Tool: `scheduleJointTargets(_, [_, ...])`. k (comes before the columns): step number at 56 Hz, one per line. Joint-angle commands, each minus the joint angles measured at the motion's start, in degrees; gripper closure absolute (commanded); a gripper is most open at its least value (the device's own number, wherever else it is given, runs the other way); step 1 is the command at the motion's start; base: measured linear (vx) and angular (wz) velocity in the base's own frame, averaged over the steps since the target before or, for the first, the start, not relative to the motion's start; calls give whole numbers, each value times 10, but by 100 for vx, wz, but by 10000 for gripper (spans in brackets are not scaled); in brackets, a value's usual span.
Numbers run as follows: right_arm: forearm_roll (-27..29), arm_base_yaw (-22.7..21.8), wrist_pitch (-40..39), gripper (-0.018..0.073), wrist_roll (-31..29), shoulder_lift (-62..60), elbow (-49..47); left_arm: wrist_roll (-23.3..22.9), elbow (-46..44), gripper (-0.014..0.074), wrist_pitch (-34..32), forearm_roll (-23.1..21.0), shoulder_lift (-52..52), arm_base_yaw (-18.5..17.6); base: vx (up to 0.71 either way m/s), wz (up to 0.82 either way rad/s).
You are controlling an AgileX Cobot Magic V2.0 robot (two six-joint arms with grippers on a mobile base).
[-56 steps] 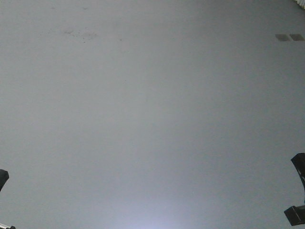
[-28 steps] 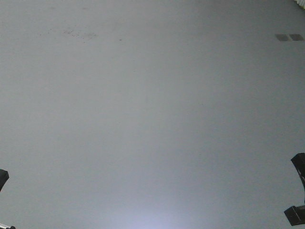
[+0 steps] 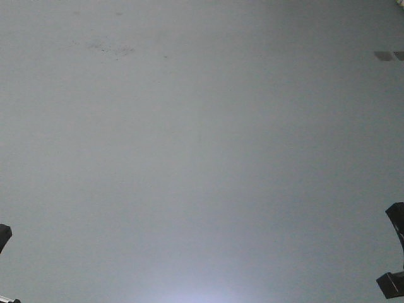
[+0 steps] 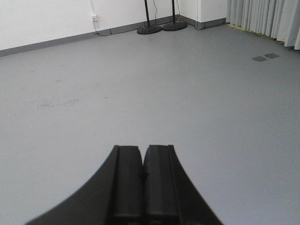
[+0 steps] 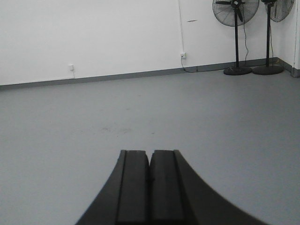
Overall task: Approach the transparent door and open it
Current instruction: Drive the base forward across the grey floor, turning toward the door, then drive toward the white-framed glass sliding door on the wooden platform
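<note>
Grey floor (image 3: 202, 151) — left tool (image 4: 142, 150), right tool (image 5: 150, 154) closed, fans (image 5: 236, 11) cropped.

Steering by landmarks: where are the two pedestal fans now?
The pedestal fans stand top right in the right wrist view, against the white wall; the left wrist view shows their bases left of the curtain.

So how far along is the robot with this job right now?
Nothing looks done yet: no door shows in any view, only grey floor, two standing fans, a white wall and curtains. In hand is the drive: the floor patches have shifted since a second ago. The left gripper and right gripper are shut and empty. Finding, reaching and opening the door are all left.
</note>
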Motion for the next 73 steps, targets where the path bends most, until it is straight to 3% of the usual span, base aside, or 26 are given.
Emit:
scheduleJointTargets(1, [-3,-1,-46,561,-5,-9,1,-5,-11,594,-47,-4,-8,1,22,9])
scheduleJointTargets(73, [-3,-1,-46,561,-5,-9,1,-5,-11,594,-47,-4,-8,1,37,25])
